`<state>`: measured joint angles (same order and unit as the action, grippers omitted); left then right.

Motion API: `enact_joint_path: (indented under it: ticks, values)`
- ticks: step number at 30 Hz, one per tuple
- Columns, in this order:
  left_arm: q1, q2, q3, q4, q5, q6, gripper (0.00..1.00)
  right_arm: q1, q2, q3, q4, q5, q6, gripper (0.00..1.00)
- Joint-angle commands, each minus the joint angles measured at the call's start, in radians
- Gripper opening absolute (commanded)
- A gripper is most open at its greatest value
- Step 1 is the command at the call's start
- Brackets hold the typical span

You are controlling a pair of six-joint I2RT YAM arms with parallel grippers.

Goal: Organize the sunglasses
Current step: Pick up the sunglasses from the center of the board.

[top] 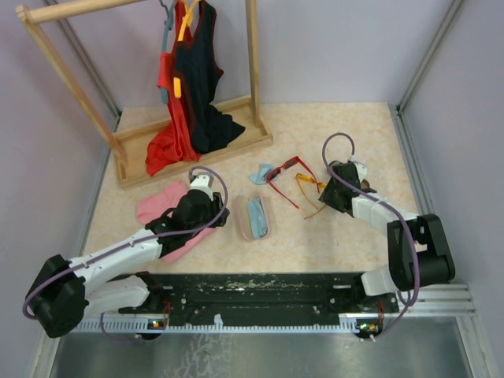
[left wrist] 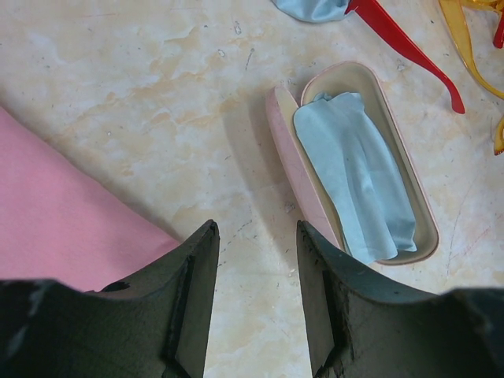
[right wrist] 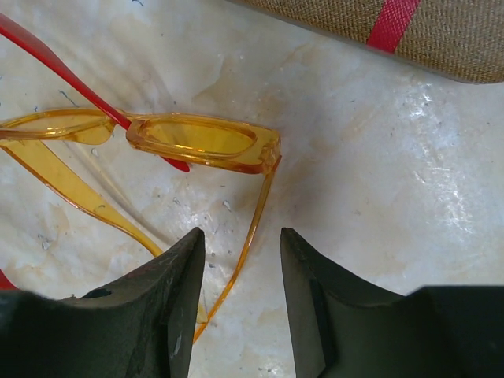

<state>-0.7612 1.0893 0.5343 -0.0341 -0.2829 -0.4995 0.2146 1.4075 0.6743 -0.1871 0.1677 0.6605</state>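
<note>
The red sunglasses (top: 285,175) lie open on the table's middle, one temple crossing the orange-yellow sunglasses (top: 311,187) beside them. My right gripper (top: 327,197) is open and low over the orange-yellow pair (right wrist: 197,142); one thin temple runs between its fingers, near the left one, and is not gripped. The red temple (right wrist: 71,79) shows at upper left. My left gripper (top: 223,214) is open and empty (left wrist: 256,228) above bare table, just left of the open pink case (left wrist: 287,150). The red temple (left wrist: 402,43) and the orange-yellow frame (left wrist: 461,39) show at its top right.
The pink case (top: 253,216) holds a light blue cloth (left wrist: 354,173); a second cloth (top: 261,172) lies by the red pair. A brown red-striped case (right wrist: 378,20) lies beyond the right gripper. A pink garment (top: 161,209) lies under the left arm. A wooden clothes rack (top: 197,150) stands back left.
</note>
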Motion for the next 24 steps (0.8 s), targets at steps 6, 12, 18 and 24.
enact_joint_path:
  ticks: [6, 12, 18, 24]
  values:
    - [0.005, -0.06, 0.0, -0.012, 0.008, 0.005, 0.51, -0.016, 0.065, 0.013, 0.067, 0.01, -0.004, 0.33]
    - [0.005, -0.067, 0.001, -0.016, 0.005, 0.005, 0.51, -0.016, 0.066, 0.008, 0.048, 0.04, -0.034, 0.19]
    - [0.005, -0.068, 0.001, -0.018, 0.008, 0.002, 0.51, -0.016, 0.001, 0.008, 0.005, 0.067, -0.057, 0.05]
    - [0.005, -0.078, 0.004, -0.024, 0.011, 0.0, 0.51, -0.016, -0.092, 0.028, -0.056, 0.079, -0.08, 0.0]
